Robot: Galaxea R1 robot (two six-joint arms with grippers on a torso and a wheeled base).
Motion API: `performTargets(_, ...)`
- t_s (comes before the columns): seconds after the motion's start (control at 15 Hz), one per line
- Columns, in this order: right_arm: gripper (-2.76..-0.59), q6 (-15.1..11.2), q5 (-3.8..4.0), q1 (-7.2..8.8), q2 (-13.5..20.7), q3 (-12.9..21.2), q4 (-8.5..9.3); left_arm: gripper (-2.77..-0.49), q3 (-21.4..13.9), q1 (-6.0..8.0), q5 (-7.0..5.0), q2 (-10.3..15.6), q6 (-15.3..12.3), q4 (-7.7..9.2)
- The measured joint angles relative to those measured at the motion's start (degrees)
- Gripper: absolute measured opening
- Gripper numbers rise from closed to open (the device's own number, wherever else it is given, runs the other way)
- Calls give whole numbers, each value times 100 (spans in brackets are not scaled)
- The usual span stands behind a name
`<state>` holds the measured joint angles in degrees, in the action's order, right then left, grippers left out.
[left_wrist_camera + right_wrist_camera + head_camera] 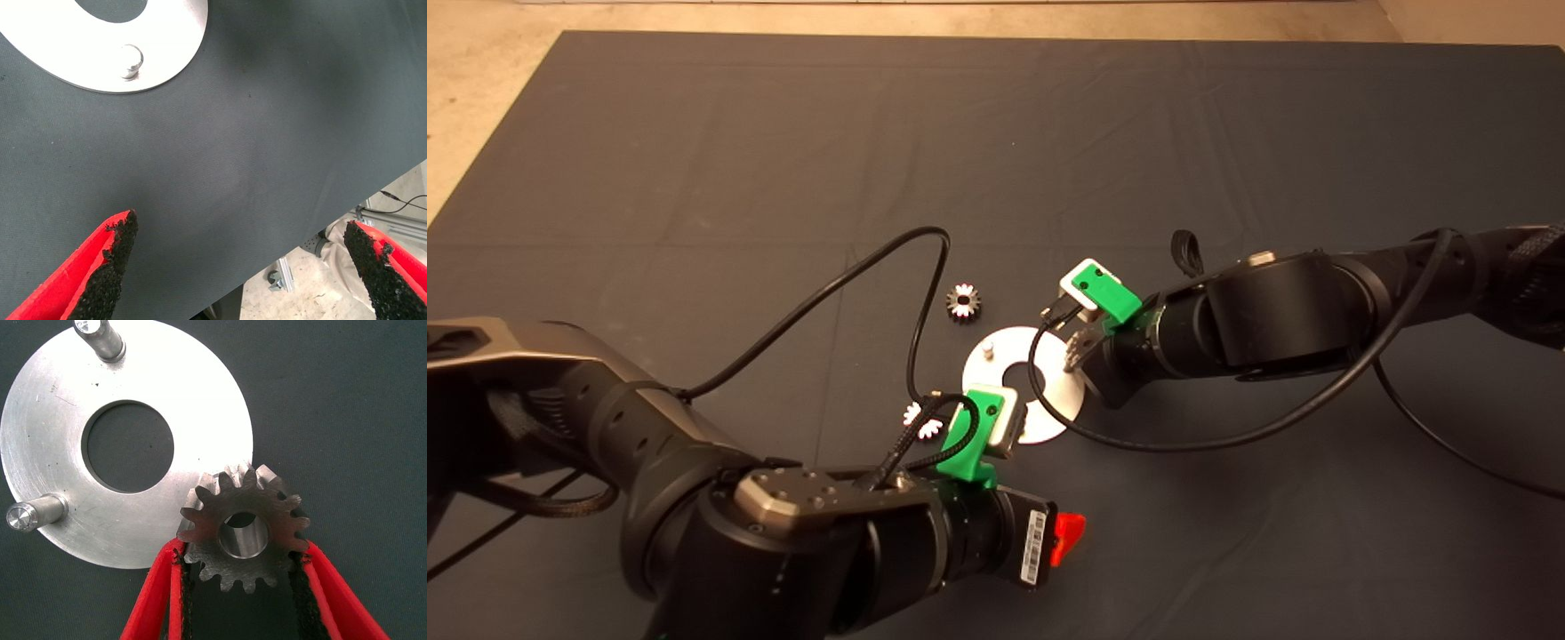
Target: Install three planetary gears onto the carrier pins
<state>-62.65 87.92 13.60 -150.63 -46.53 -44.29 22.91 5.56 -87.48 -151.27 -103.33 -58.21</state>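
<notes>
Left arm hides 1 gear [921, 418].

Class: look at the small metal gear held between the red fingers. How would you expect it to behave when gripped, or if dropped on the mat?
The gear looks like solid metal, so probably stiff and heavy for its size. Its teeth give the right gripper something to bite on, so slipping seems unlikely. Being round, it might roll if it landed on edge on the mat.

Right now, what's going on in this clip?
The right gripper holds a planetary gear over the disc's edge, its bore not yet over a pin. Two carrier pins are bare. The left gripper hangs open beside the disc. Two more gears lie on the mat.
</notes>
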Motion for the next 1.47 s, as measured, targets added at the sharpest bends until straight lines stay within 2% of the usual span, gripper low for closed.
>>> performTargets(0.8,-257,2,1,-10,-76,-371,0,-104,38,0,0,-30,0,-46)
performTargets(1.47,-257,0,-5,-56,-146,-397,0,-104,38,-2,0,-30,0,-124)
